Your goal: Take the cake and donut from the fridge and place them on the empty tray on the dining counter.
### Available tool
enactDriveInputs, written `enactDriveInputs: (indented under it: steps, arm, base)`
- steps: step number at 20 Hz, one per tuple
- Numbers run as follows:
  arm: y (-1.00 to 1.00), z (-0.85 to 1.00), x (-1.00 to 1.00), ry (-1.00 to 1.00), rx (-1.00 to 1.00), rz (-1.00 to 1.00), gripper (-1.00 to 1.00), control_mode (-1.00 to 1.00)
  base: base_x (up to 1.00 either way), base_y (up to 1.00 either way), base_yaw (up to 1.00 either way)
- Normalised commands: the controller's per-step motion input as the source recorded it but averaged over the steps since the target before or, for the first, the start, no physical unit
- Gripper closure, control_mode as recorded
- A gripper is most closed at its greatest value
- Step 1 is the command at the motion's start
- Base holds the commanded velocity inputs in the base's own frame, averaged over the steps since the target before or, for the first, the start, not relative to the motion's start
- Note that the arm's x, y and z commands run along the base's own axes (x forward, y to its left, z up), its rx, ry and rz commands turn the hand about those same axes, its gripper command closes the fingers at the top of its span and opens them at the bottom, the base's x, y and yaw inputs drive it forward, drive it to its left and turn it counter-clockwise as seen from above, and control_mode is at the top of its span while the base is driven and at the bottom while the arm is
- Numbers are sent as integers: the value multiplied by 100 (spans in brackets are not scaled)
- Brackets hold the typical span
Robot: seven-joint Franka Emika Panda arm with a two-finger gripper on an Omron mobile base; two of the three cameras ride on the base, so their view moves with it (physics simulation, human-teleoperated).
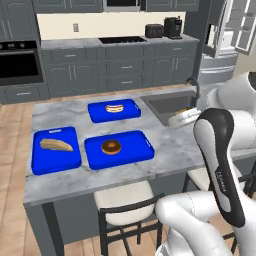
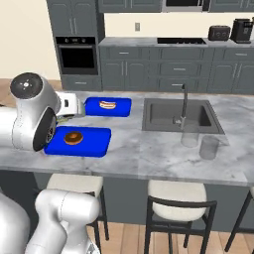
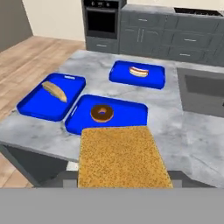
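Note:
The tan-brown cake [image 3: 122,157] sits between my finger tips at the bottom of the hand view, and my gripper [image 1: 182,117] is shut on it. The hand hovers at the stools' side of the marble dining counter [image 1: 170,145], short of the sink and the blue tray [image 1: 132,150] that holds the donut [image 1: 111,146]. From the hand, that tray [image 3: 131,114] lies just beyond the cake, with the dark-glazed donut [image 3: 102,113] on its left half. The right base view shows the donut [image 2: 73,138] just to the right of my arm. The grey fridge [image 1: 220,65] stands at the far right with a door swung open.
A blue tray with a bread loaf [image 1: 56,145] lies at the counter's left, and another with a hot dog [image 1: 114,108] behind. The sink [image 2: 179,115] and faucet [image 2: 183,101] are to the right, with two glasses [image 2: 209,147] near them. Stools [image 1: 125,202] stand along the front edge.

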Motion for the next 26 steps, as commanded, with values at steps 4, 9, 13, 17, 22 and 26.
enactDriveInputs:
  steps: [4,9,13,17,22,26]
  arm:
    - [21,-33,61,18,0,29,100,-100]
    - [22,-22,64,7,0,44,100,-100]
    - [14,-39,44,-1,-1,51,100,-100]
    - [3,-64,21,-12,-18,46,100,-100]
    - [1,-51,35,-7,-24,30,100,-100]
    - [0,-31,41,0,-6,20,100,-100]
  base:
    - [0,0,0]
    - [0,0,0]
    - [0,0,0]
    - [0,0,0]
    - [0,0,0]
    - [0,0,0]
